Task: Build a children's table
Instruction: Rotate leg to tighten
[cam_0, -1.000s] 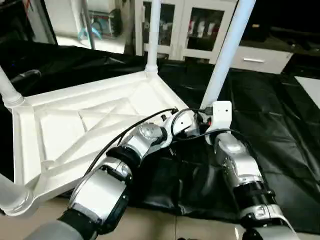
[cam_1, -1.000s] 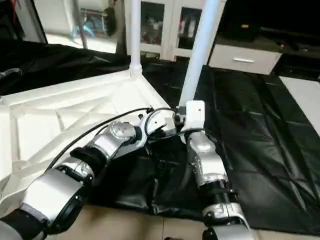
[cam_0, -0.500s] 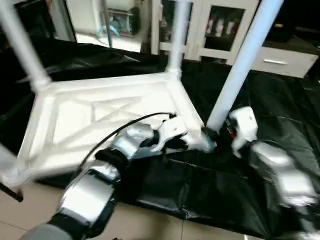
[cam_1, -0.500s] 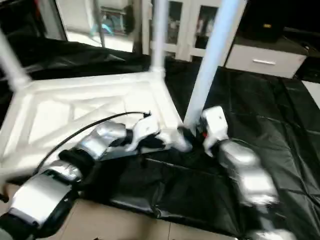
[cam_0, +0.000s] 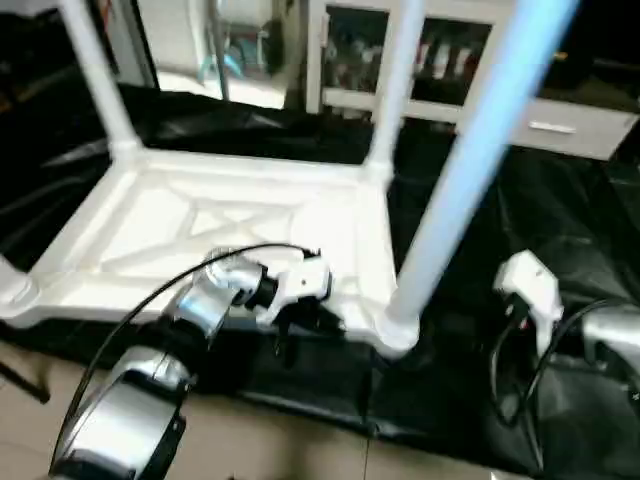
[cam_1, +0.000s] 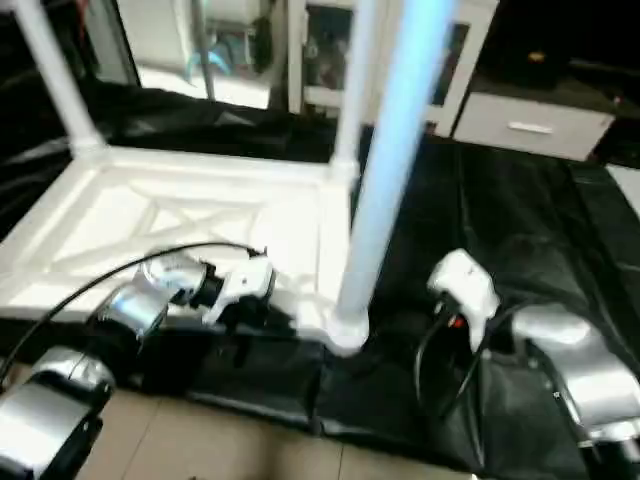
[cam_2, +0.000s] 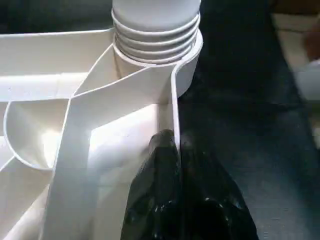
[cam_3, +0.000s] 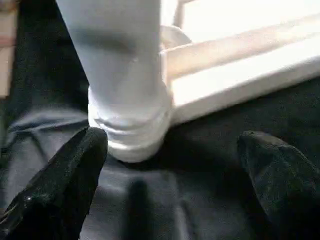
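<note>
Your tabletop (cam_0: 230, 225) lies upside down on the black sheet (cam_0: 560, 200) on the floor, X-ribbed underside facing up. Three legs are clearly standing in corner sockets: the near leg (cam_0: 470, 150) in the near corner socket (cam_0: 400, 325), a far leg (cam_0: 393, 80) in the far corner on the same side, and another leg (cam_0: 95, 75) in the far corner on the other side. The fourth corner, at the head view's near left edge, is cut off; can't tell what sits in it.

Your left pincer (cam_2: 172, 165) is closed tight, both black fingers pressed together on the tabletop's thin upright edge wall (cam_2: 175, 100), just short of the near corner socket. The ribbed leg end (cam_2: 155, 37) sits in that socket right ahead of the pincer's tips. In the head view the left pincer (cam_0: 325, 320) is at the tabletop's near edge, right beside the near leg's base. Whether it actually pinches the wall or only rests against it, can't tell.

Your right pincer (cam_3: 170, 165) is spread wide and holds nothing. One finger (cam_3: 65, 185) sits low just to the side of the leg's base (cam_3: 132, 125), the other finger (cam_3: 280, 175) well off to the far side, over the black sheet. The leg base lies ahead of the gap, not between the fingers, no contact. Right wrist housing (cam_0: 530, 285) sits clear of the near leg, over the sheet.

White cabinets (cam_0: 460, 50) stand beyond the sheet.
</note>
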